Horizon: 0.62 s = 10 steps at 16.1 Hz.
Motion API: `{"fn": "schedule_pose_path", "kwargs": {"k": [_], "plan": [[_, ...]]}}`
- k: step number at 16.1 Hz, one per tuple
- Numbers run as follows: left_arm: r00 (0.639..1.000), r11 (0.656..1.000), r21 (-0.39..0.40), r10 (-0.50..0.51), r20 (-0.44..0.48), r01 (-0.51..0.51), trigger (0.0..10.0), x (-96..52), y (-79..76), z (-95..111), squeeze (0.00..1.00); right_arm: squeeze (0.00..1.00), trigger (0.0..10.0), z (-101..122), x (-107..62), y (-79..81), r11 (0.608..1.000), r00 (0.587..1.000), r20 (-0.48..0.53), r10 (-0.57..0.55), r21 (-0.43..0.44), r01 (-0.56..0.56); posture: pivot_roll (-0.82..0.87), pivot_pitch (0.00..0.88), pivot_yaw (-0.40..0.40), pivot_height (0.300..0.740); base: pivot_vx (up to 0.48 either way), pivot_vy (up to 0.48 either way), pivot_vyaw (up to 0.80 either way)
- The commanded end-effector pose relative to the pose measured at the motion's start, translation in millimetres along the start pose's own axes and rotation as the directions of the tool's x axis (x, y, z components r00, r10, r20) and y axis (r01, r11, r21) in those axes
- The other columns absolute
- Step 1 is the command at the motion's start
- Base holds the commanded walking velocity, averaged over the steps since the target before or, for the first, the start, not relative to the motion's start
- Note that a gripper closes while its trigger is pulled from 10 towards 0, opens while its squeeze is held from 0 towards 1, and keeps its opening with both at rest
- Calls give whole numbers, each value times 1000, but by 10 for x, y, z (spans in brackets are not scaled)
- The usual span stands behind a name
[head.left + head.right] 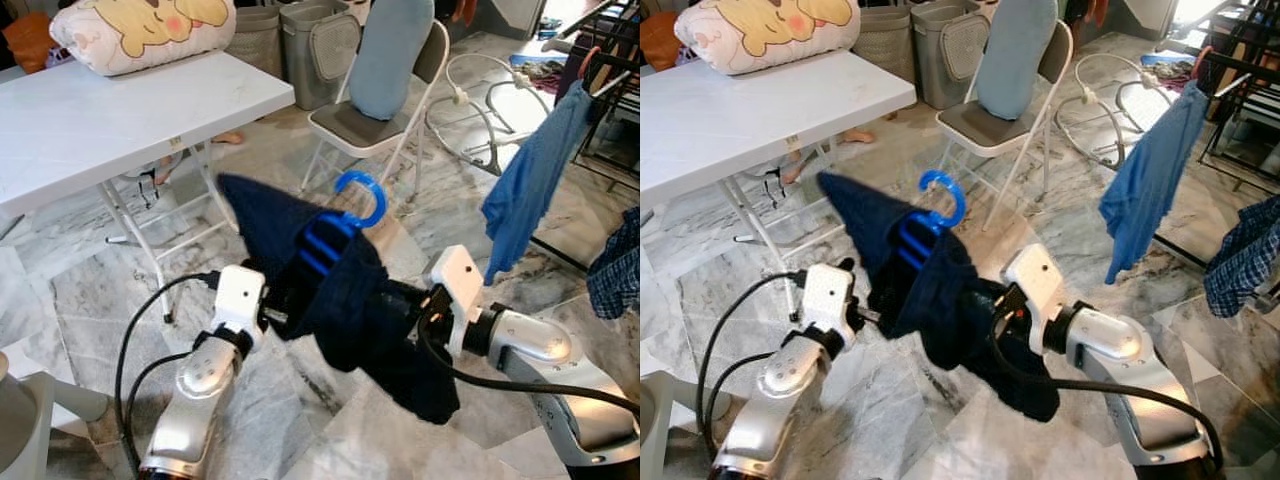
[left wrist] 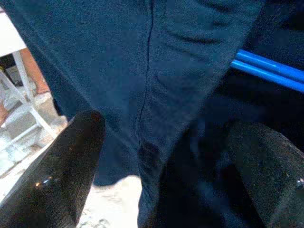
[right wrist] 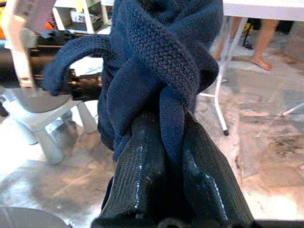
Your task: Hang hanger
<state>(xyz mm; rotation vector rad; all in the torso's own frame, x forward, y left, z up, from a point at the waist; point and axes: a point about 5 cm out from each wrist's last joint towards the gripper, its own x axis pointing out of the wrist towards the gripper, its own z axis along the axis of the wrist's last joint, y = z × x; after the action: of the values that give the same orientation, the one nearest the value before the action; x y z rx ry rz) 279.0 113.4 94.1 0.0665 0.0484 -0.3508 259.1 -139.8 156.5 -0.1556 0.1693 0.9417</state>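
Two grippers, left and right, on hangered garment.

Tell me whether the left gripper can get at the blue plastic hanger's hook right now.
Probably not directly: the left gripper sits open around the dark navy garment, and that cloth wraps the blue plastic hanger between it and the hook.

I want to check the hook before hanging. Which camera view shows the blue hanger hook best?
The left eye view: the blue hanger has its curled hook standing clear above the dark garment. The right eye view shows the same. The left wrist view gives just two blue bars; the right wrist view gives cloth.
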Motion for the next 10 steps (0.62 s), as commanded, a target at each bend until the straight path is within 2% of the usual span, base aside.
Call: {"fn": "schedule_pose_path", "kwargs": {"k": [1, 3, 4, 5, 6, 10], "plan": [[1000, 1000, 11, -26, 8, 26, 10000, 55, -28, 3, 0, 0, 10000, 171, -5, 84, 997, 996, 51, 72, -37, -70, -142, 79, 65, 740, 0, 0, 0], [999, 999, 6, -49, 19, 49, 10000, 136, -81, 14, 0, 0, 10000, 203, -34, 117, 994, 994, 48, 102, -28, -101, -163, 83, 70, 740, 0, 0, 0], [998, 999, 8, -53, 23, 53, 3137, 173, -102, 10, 0, 0, 10000, 231, -65, 144, 992, 991, 47, 126, -21, -125, -170, 84, 73, 740, 0, 0, 0], [998, 998, 10, -55, 27, 55, 3137, 186, -106, 3, 0, 0, 10000, 245, -79, 159, 991, 990, 46, 136, -17, -136, -175, 83, 75, 740, 0, 0, 0], [998, 998, 12, -56, 28, 55, 0, 198, -106, -11, 0, 0, 10000, 272, -108, 181, 988, 987, 46, 157, -10, -157, -183, 84, 77, 740, 0, 0, 0], [998, 999, 22, -41, 43, 40, 0, 245, -66, -31, 0, 0, 10000, 276, -242, 195, 981, 981, -3, 196, -10, -196, -208, 82, 82, 740, 0, 0, 0]]}}
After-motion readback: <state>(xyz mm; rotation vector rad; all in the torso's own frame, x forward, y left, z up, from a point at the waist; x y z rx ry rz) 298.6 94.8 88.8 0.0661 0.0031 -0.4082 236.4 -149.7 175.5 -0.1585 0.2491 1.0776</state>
